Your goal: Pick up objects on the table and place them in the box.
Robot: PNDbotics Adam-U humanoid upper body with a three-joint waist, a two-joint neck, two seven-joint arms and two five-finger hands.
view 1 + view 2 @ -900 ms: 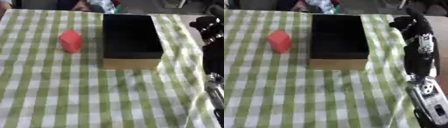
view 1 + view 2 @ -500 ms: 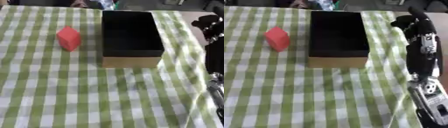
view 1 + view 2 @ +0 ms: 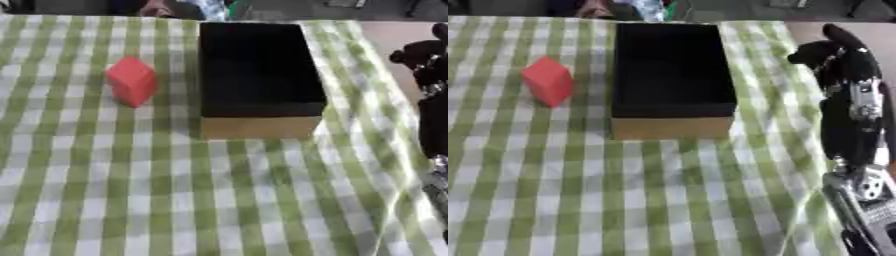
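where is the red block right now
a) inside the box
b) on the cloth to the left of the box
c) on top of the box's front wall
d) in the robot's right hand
b: the red block sits on the checked tablecloth left of the box, apart from it.

Matt cardboard-looking box [image 3: 258, 127], matt red block [image 3: 132, 81], soft checked cloth [image 3: 131, 190].

1. One red block [image 3: 132, 87], sitting on the cloth.
2. One open box [image 3: 256, 80], black inside with tan walls.
3. One green-and-white checked tablecloth [image 3: 175, 190].
4. One robot hand [image 3: 839, 59] showing, the right one.
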